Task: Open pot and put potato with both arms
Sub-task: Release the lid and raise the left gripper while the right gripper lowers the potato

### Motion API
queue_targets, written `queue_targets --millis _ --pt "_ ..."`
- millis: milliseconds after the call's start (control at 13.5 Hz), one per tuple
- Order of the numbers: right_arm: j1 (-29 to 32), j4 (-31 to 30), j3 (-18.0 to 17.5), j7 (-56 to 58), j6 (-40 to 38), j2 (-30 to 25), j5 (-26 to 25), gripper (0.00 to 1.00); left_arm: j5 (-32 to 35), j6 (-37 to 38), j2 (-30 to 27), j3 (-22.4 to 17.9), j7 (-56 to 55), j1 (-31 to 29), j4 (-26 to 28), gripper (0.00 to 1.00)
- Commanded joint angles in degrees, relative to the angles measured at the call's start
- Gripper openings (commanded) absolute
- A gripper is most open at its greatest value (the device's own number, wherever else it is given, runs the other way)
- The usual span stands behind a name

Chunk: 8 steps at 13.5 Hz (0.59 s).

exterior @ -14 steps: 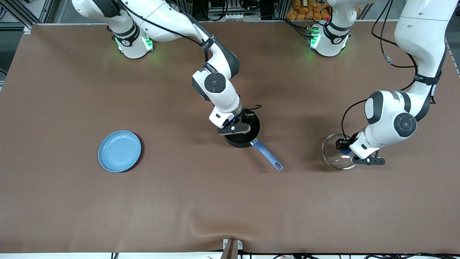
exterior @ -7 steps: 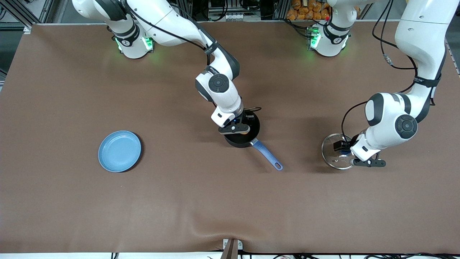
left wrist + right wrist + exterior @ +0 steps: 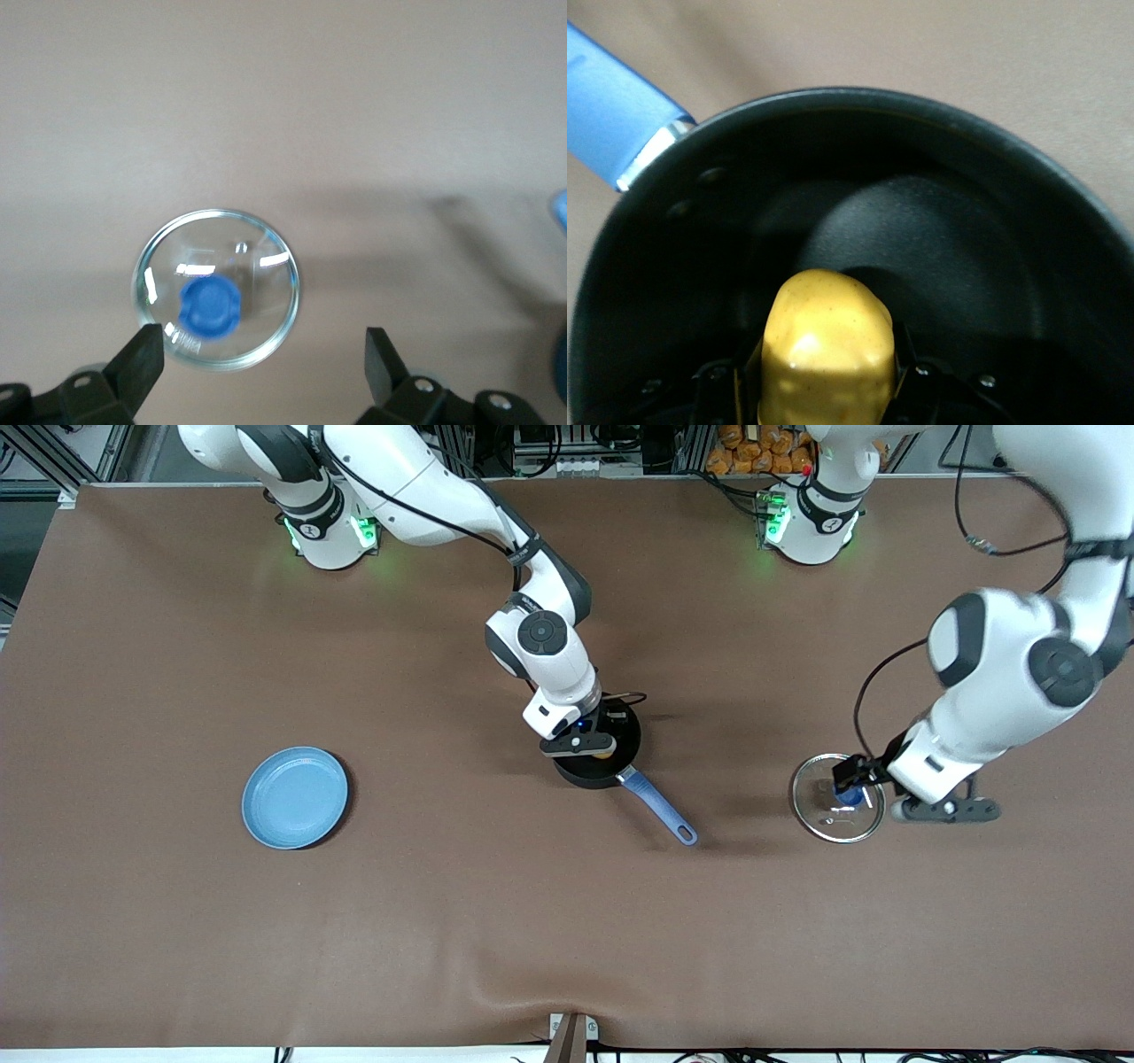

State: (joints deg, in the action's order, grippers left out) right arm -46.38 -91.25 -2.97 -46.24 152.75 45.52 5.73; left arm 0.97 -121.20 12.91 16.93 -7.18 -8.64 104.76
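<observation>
Potato over the open pot

The right gripper (image 3: 824,390) grips the potato (image 3: 826,341) inside the pot (image 3: 595,772); released high, it may bounce out. The left gripper (image 3: 264,354) hangs open above the lid (image 3: 216,288), apparently clear.

You've got a brown tabletop (image 3: 177,921) w/ a soft mat-like cover, creased a bit at the edge nearest the front cam. A small bracket (image 3: 571,1035) sits at the mid of that edge. Along the top you see grey metal framing (image 3: 89,456), dark cables (image 3: 567,447) and a heap of orange lumps (image 3: 762,450). Light is even, overhead, w/ soft shadows on the cover. Green glow (image 3: 368,536) on the arms' bases near the top.
</observation>
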Motion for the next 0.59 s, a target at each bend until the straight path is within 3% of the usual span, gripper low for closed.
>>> queue_targets --millis 0,148,295,517 --pt "-1.2 0.5 0.9 -3.2 2.0 1.3 -1.2 0.0 -1.0 15.2 -4.1 0.3 -0.6 -0.1 -8.9 1.0" --pt "-1.2 0.5 0.9 -4.6 2.7 1.7 -1.2 0.0 -1.0 26.6 -4.6 0.4 -0.5 -0.1 -16.8 1.0" --pt "-1.2 0.6 0.9 -4.6 3.0 1.9 -1.5 0.0 -0.5 33.1 -4.9 0.5 -0.4 -0.3 -22.2 1.0" --pt "-0.6 0.6 0.9 -4.5 2.7 1.8 -1.8 0.0 -1.1 37.2 -7.4 0.0 0.3 -1.4 -23.6 1.0"
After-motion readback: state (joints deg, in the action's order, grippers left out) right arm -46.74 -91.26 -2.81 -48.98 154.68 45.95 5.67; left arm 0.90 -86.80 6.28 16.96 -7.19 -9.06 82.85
